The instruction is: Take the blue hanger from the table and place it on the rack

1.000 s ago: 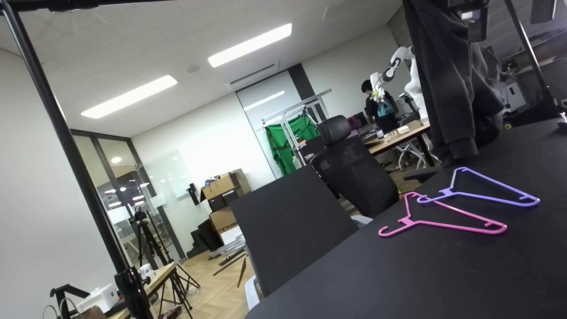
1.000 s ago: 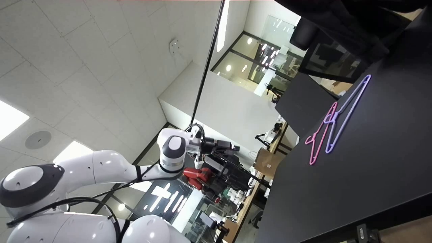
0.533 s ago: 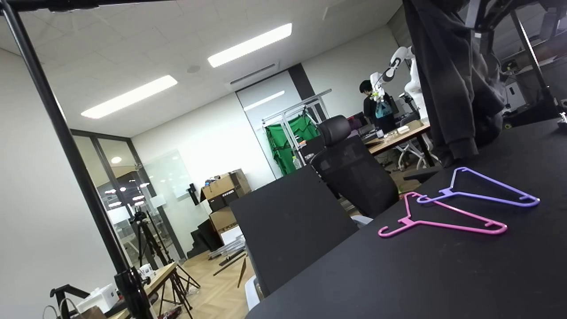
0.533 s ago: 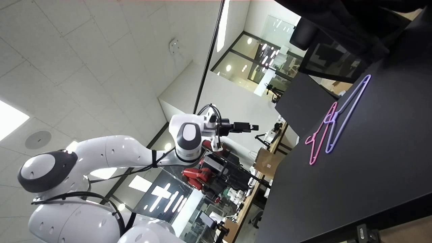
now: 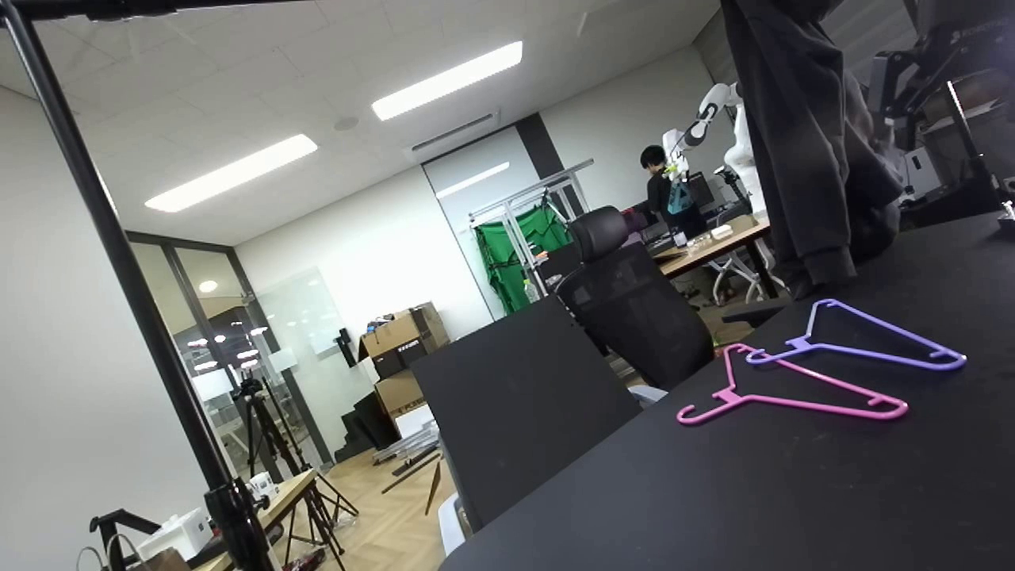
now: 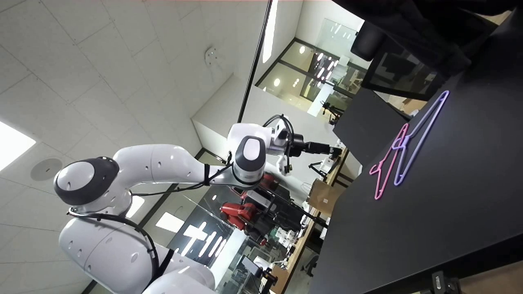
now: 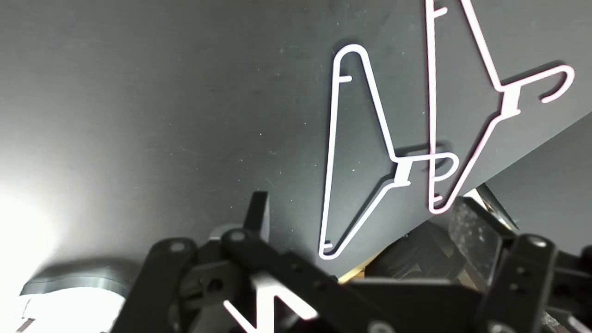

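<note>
My black gripper (image 7: 367, 219) hangs above a large, flat, matte-black tabletop (image 5: 714, 492), its two dark fingers (image 7: 478, 236) spread wide apart. The thin, triangular, purplish-blue plastic hanger (image 7: 403, 171) lies on that tabletop near its edge, well apart from me. Its small hook crosses the long bar of a bright pink plastic hanger (image 7: 510, 101) of the same shape; which of them is on top I cannot tell. In both exterior views the blue one lies to the right of the pink; in my wrist view it lies to the left, bleached almost white, beyond the gap between my fingers.

Pale lettering (image 5: 979, 32) runs across my gripper's casing at the upper right of an exterior view, too blurred for me to read. The white print on a stack of brown cardboard boxes (image 5: 388, 337), far off to the left, is too small to make out, and so is a tiny light mark on a black clamp (image 6: 447, 283) at the near table edge.

In an exterior view my smooth white arm (image 6: 171, 163) fills the left, with a red machine (image 6: 237, 211) farther back. In an exterior view just my gripper end reaches in, and with it show a black mesh office chair (image 5: 642, 301), a hanging green cloth (image 5: 496, 258) and, far off, a dark-haired person (image 5: 660, 190) beside a second white robot arm (image 5: 744, 151).
</note>
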Robot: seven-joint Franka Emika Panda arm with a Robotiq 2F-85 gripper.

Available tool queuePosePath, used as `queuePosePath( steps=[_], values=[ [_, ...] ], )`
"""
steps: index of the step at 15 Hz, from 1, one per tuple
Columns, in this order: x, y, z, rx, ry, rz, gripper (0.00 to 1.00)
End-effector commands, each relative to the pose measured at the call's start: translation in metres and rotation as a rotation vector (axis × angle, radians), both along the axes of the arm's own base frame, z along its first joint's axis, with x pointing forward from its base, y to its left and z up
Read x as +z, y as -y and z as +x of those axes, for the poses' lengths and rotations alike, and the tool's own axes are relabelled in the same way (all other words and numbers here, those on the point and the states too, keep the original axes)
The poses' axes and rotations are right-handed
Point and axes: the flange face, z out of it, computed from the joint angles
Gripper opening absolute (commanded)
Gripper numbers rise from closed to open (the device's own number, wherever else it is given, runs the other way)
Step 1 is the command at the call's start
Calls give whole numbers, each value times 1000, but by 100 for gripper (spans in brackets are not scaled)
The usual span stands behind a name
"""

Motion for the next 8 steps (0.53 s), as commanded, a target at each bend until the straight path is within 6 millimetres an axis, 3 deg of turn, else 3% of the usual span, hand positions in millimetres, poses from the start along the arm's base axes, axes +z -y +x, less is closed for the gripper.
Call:
queuePosePath(
  steps=[1, 8],
  values=[
    [-2, -1, 2, 0, -5, 4, 100],
    [-1, -1, 3, -1, -10, 9, 100]
  ],
)
